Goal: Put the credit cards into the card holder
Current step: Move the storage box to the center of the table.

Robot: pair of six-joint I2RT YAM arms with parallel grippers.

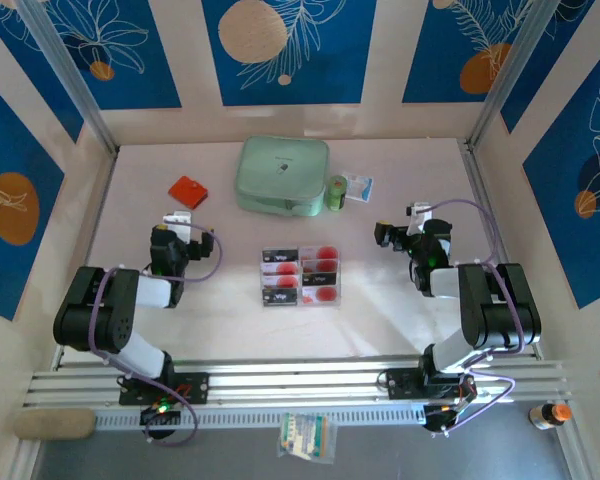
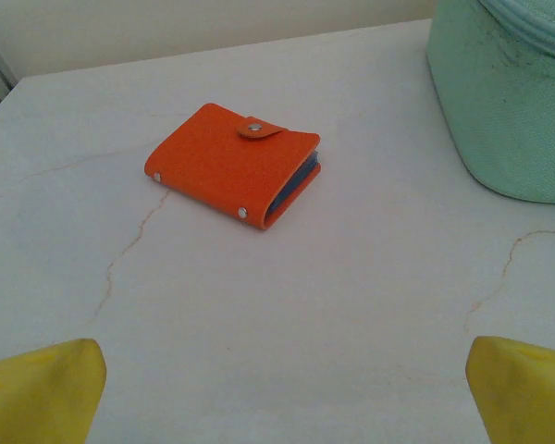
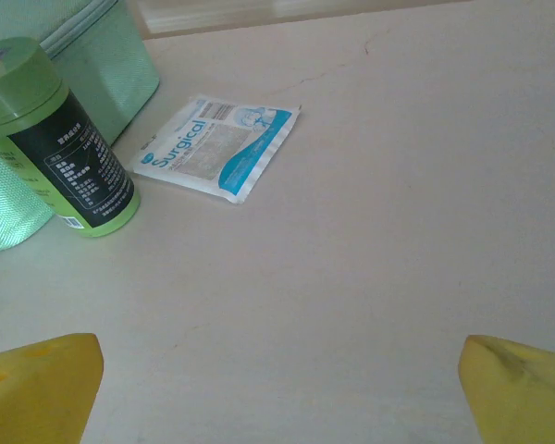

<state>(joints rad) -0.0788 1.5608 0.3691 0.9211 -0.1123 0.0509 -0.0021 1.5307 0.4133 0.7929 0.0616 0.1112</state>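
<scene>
Colour first: the card holder (image 2: 231,165) is a flat orange-red square, folded shut, with its tab snapped down over the far edge. Two small metal studs show at its near corners, and bluish-grey pockets peek out along the open side. It lies flat on the pale table (image 2: 287,305), on the far left. It is left of the mint-green zip case (image 2: 509,102) and apart from it, and ahead of the left gripper (image 2: 279,388).

The credit cards (image 1: 300,277) lie mid-table between the two arms, set in rows in a clear tray (image 1: 265,300). Some are pale with a red circle, others black. From above they blur together, so their exact number cannot be told.

By count: one card holder, one zip case, one green canister (image 3: 60,139) touching the case, and one packet (image 3: 217,143) printed "Surgical" just beside the canister.

Both grippers stand with their yellow fingers (image 2: 37,388) spread wide and nothing between them; the right gripper (image 3: 277,388) hangs over bare table near the canister and packet.
</scene>
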